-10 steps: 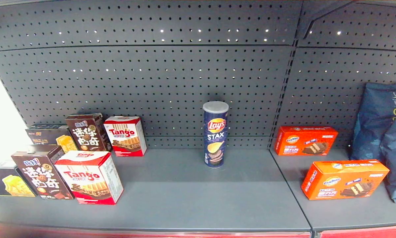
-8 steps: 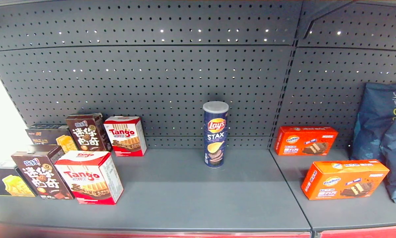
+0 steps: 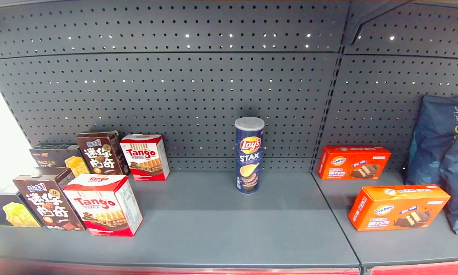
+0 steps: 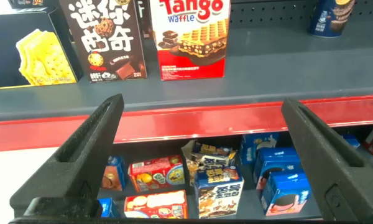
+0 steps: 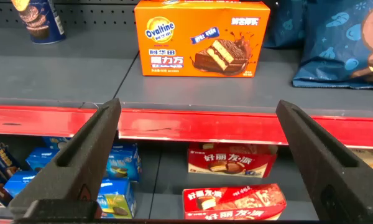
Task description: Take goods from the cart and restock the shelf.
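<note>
The left gripper (image 4: 202,104) and right gripper (image 5: 198,107) are both spread wide and empty, level with the red front edge of the shelf (image 3: 213,225). The left faces a wafer box (image 4: 193,37), the right an orange box (image 5: 201,38). A chip can (image 3: 249,154) stands upright mid-shelf (near the pegboard (image 3: 175,95)). Under the shelf lie what seem to be biscuit packs (image 4: 217,186).

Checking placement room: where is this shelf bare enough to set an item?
Grey metal shelf board is bare between red-and-white wafer boxes and tall blue chip canister, and before it. Crowded: orange cartons, dark blue bags at right.
</note>
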Motion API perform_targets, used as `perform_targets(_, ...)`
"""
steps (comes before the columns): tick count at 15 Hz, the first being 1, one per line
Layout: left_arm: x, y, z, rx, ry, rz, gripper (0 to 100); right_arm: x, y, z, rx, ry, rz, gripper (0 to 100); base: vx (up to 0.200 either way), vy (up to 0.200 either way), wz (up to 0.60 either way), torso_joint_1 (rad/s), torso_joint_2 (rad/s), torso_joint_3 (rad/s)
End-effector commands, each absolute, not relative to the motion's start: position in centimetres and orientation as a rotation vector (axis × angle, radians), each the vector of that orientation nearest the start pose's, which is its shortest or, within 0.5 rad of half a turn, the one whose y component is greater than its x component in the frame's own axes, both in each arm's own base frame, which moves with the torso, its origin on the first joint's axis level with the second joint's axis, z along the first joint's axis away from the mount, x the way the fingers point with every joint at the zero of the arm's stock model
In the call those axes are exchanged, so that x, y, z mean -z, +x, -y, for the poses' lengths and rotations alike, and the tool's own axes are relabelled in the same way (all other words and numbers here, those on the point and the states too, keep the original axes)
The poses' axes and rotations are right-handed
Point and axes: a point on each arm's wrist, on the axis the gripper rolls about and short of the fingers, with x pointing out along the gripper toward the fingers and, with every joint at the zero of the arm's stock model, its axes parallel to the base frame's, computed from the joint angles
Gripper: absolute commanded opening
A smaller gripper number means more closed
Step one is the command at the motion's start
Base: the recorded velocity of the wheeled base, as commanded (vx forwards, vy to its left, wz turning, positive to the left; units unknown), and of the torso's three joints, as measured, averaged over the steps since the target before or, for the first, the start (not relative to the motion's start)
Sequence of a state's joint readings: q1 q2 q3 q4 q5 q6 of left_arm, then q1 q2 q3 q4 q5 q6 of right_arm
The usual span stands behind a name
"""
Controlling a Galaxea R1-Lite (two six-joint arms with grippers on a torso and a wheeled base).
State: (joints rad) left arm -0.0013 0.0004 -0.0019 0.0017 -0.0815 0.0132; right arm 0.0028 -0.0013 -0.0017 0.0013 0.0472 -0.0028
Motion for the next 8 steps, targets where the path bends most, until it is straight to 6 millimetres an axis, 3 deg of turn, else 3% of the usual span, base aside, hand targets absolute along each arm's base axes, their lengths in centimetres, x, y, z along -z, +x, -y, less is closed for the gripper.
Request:
perform_targets(1, -7.58, -2.29, 0.18, 0.083, 0.014, -0.001, 100, -7.57, -2.29, -0.1, -0.049, -0.002, 0.0, 100, 0.0, 0.0, 0.0, 0.0, 0.0, 0.0)
perform_targets(8, -7.58, -2.29, 0.18, 0.083, 0.014, -0.001, 100, -7.57, -2.29, -0.09, -0.048, -0.003, 0.0, 100, 0.0, 0.0, 0.6, 0.006, 0.0, 0.0)
